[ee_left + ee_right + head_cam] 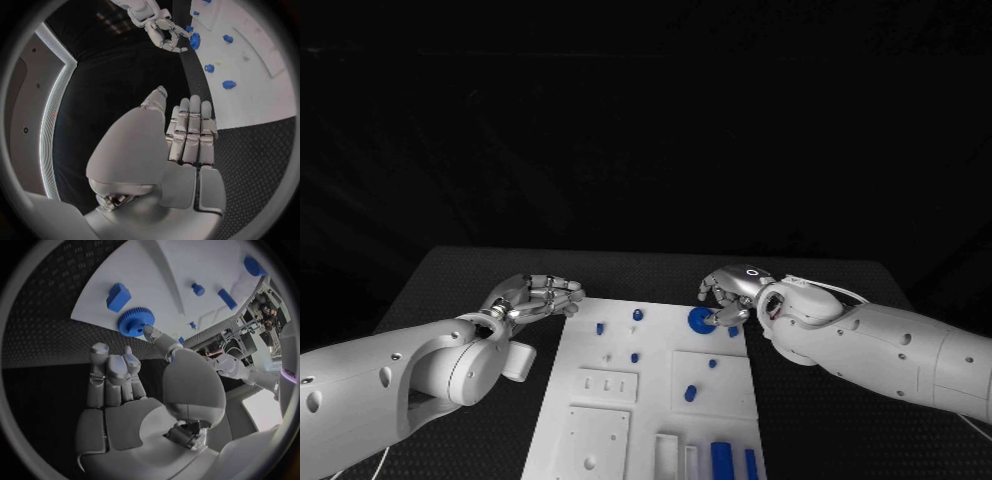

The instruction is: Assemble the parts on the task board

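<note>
The white task board [661, 345] lies in the middle of the black table. A blue gear [702, 320] lies flat near its far right corner. My right hand [733, 293] hovers at that corner with its fingers curled in. In the right wrist view its thumb tip touches the rim of the gear [135, 321], and the other fingers hold nothing. My left hand [538, 297] is off the board's far left corner, fingers curled together, holding nothing. The left wrist view shows the left hand [187, 135] beside the board [262, 95], with the right hand [162, 31] by the gear [195, 40].
Small blue parts [638, 314] [635, 357] [689, 394] stand scattered over the board. Long blue bars [721, 460] lie beside empty slots at its near right end. White raised blocks [606, 385] sit at the near left. A blue block [118, 296] is next to the gear.
</note>
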Robot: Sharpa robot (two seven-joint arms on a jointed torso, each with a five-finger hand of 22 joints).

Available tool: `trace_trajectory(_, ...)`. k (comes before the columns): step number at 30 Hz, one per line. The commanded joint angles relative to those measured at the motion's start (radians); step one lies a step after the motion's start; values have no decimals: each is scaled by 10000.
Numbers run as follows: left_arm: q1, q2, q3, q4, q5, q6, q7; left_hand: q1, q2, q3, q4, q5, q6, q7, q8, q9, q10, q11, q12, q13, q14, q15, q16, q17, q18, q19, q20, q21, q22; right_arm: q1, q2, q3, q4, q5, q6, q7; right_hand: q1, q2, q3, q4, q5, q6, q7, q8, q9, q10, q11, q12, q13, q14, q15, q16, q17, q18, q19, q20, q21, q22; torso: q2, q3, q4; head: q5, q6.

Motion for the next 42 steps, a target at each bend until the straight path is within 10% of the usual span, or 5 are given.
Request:
trace_trajectory(1,12,35,7,6,-49,137,67,77,-9,20,6,48,-33,1,-55,-9,-85,-4,-62,-14,-24,24,-34,11,132,-59,15,60,201,-93,49,-4,-53,128,308,231,-76,30,-76,9,75,-61,31,-51,-16,-509,118,128,149,-58,-38,55,56,316,87,-163,72,226,-7,-20,36,-28,-50)
trace_trajectory(24,11,-16,-1,-21,-49,124,48,50,-3,7,19,37,-45,13,-68,-13,-93,5,-80,-16,-17,25,-39,19,130,-58,18,65,202,-273,98,-4,-205,-70,559,348,165,282,210,37,156,184,48,44,33,-458,139,235,349,-44,-15,17,270,316,-13,-212,247,183,-12,-25,36,-14,-196)
trace_trajectory(42,4,23,-23,-99,-60,119,29,49,-9,1,13,32,-57,17,-79,-17,-104,7,-95,-19,-22,26,-47,22,131,-62,17,65,202,-287,119,-4,-323,62,729,488,457,390,1190,-186,1859,52,41,-104,-70,-463,133,151,381,17,-19,-123,487,316,-100,-162,413,163,-16,-25,26,-84,-226)
